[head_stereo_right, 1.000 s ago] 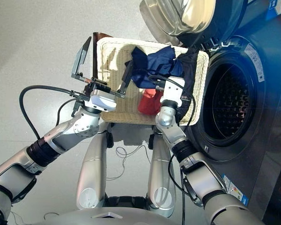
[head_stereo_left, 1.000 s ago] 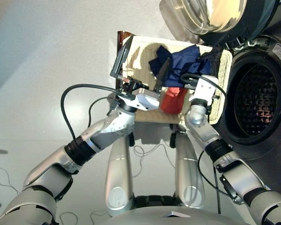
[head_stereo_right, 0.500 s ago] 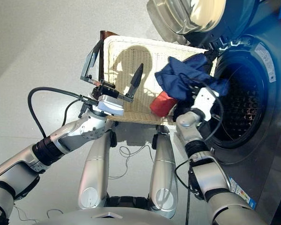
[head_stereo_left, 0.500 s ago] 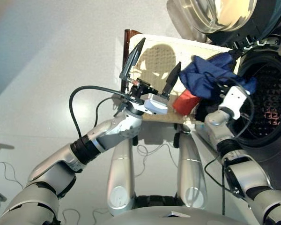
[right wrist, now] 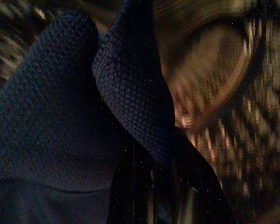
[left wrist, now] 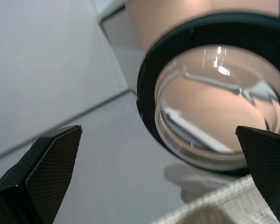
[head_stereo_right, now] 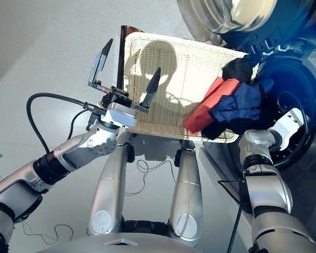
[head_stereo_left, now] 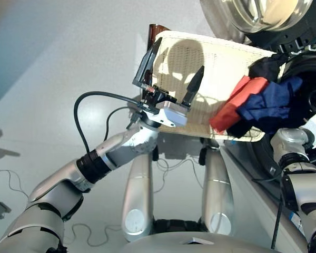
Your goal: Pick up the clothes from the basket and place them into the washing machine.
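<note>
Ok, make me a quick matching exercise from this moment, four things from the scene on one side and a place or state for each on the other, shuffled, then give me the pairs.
Things:
1. left gripper
2. navy cloth
3. coral-red cloth
4. basket

Places or states:
A. mostly bare weave, tilted toward the drum
B. jaws spread, holding nothing
C. bunched at the mouth of the washing machine
D. lying inside the basket's right part

Pairs: 1-B, 2-C, 3-D, 4-A

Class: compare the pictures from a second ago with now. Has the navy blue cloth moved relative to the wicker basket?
Yes. The navy blue cloth has gone from the middle of the basket to past its rim, at the washing machine opening, on the robot's right.
</note>
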